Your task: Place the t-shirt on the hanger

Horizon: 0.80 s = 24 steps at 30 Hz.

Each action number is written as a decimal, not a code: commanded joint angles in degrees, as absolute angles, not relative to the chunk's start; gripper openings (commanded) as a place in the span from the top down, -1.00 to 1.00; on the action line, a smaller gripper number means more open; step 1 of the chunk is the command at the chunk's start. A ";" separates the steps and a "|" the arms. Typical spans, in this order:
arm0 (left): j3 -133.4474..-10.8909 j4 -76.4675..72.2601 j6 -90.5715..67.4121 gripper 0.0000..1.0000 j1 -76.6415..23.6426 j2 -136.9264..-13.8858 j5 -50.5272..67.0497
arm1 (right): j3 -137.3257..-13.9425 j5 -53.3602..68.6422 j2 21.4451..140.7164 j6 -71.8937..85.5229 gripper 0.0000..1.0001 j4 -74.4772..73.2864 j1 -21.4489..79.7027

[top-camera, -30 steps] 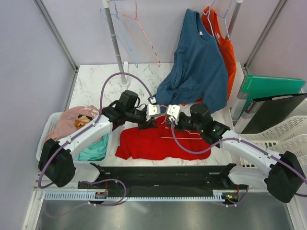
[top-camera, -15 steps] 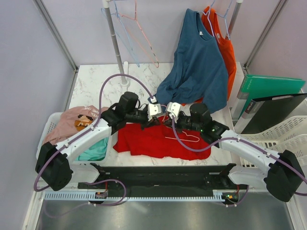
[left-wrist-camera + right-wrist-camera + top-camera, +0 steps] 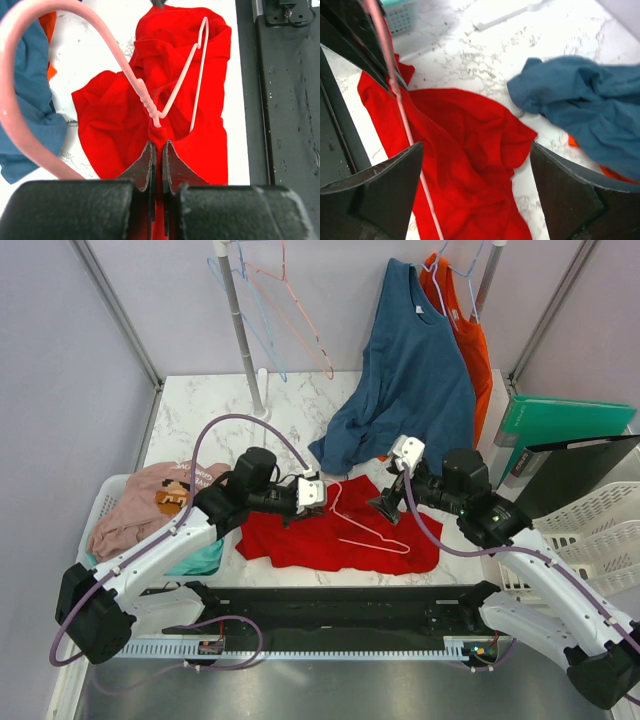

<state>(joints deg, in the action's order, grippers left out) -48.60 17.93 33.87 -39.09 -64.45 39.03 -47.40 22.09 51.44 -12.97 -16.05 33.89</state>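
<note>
T-shirt (image 3: 300,540), bright red, lies crumpled and spread flat on the marble table (image 3: 200,410), just beyond the black bar at the table's near edge. On the t-shirt's middle and right half rests the pink wire hanger (image 3: 145,100), tilted, its hook raised over the t-shirt's far edge.

The left gripper (image 3: 159,144) sits at the t-shirt's far edge. Its jaws are pressed almost together on a small fold of the red cloth, right at the foot of the hanger's twisted neck; whether the wire itself is caught too, I cannot tell. The right gripper (image 3: 388,506) hangs above the t-shirt's right part with its jaws spread wide and nothing between them; one hanger wire runs beneath it.

Past the t-shirt's far right corner, the hem of a dark blue shirt (image 3: 415,370) droops onto the table, an orange-red shirt (image 3: 470,330) behind it. Left of the t-shirt stands a white basket (image 3: 88,540) with a pink garment (image 3: 150,495).
</note>
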 commanded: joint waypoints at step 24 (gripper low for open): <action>-48.52 15.74 36.21 0.97 -38.67 -60.91 45.96 | -54.14 32.35 76.90 -29.27 -0.87 -40.88 27.95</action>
<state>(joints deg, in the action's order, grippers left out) -48.36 17.91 37.10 -39.09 -62.54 42.68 -52.45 31.03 75.57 -26.30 -43.27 27.90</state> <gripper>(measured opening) 0.045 0.937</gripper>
